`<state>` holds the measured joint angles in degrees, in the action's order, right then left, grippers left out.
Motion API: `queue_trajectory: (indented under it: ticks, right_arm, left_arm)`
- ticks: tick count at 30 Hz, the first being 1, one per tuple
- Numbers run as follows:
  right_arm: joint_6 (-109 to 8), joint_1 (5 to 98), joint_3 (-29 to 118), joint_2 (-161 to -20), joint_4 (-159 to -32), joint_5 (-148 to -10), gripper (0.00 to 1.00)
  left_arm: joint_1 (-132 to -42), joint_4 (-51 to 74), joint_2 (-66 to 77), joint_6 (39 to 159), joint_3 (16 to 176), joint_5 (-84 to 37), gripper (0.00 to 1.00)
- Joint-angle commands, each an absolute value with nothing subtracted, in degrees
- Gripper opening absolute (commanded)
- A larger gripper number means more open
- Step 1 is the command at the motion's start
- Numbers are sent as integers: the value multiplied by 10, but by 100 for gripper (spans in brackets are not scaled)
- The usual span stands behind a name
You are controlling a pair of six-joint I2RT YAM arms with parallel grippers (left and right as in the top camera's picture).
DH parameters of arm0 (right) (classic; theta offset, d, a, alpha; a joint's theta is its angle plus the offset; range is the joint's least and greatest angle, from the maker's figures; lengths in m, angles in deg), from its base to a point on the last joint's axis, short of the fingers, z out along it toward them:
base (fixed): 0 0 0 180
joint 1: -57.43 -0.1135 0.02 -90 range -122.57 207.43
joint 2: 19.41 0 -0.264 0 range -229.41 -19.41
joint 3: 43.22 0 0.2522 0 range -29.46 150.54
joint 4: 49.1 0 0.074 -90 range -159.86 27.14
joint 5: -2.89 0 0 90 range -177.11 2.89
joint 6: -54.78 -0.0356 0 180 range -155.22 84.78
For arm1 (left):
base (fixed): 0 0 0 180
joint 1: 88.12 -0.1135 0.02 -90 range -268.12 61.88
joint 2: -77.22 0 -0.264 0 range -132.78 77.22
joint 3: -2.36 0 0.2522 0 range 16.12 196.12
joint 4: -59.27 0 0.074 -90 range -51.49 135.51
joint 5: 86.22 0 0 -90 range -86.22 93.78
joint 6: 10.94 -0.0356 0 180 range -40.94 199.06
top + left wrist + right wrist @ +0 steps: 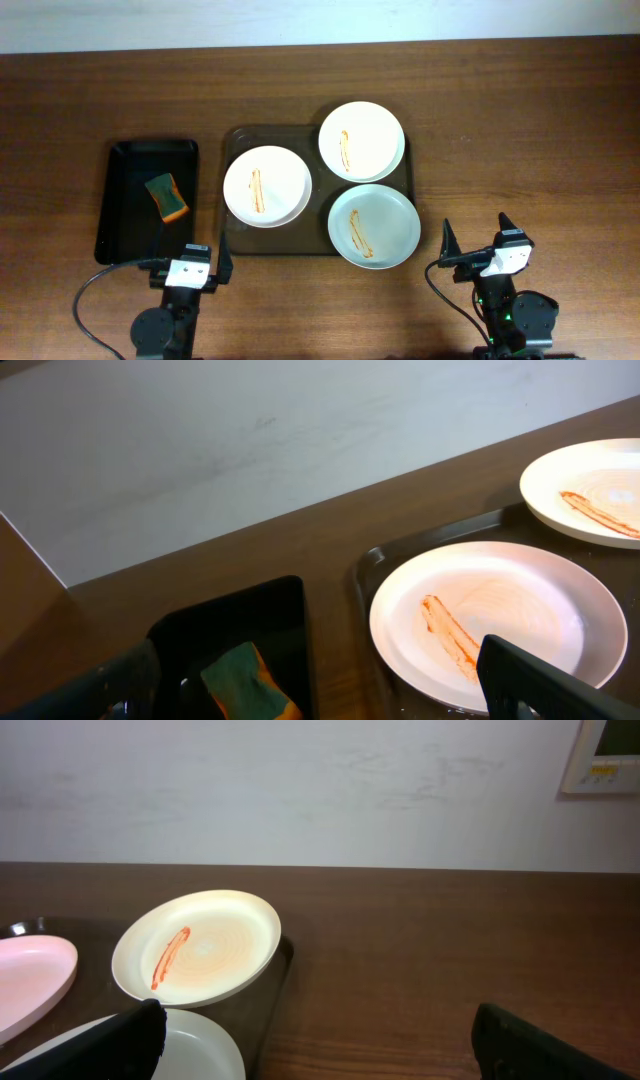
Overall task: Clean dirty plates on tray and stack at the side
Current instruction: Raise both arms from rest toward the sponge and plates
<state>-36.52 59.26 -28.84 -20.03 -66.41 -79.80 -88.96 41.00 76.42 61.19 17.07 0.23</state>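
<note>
The left tool and right tool gape empty at the near edge of the desk, all three streaked plates sit on the tray, and the mint plate overhangs its rim, so wiping pressure could tip it.

A round cream plate with an orange-brown streak lies at one o'clock on the dark translucent tray; pinkish plate at nine and white plate at four; right gripper fingers wide apart
</note>
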Motion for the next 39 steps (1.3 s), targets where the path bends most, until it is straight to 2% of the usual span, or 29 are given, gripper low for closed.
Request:
queue_trajectory:
  ticks: [1,24,27,31,34,37,39]
  right_arm:
    - [-365,590,-291,-196,-667,-803,98]
    - [-365,590,-291,-196,-667,-803,98]
    - [-366,590,-291,-196,-667,-801,98]
    - [-368,590,-246,-201,-672,-800,98]
    - [-368,590,-159,-234,-696,-798,98]
    - [-367,590,13,-356,-808,-781,98]
    - [-367,590,96,-431,-867,-781,98]
  left_arm:
    - [-893,411,769,605,166,6,100]
    - [-893,409,769,605,167,14,99]
    - [-893,469,769,635,168,14,99]
    - [-893,413,739,675,274,15,99]
    - [-893,333,649,675,420,14,99]
    - [-893,222,503,679,615,-13,99]
    - [-893,160,435,679,691,-16,99]
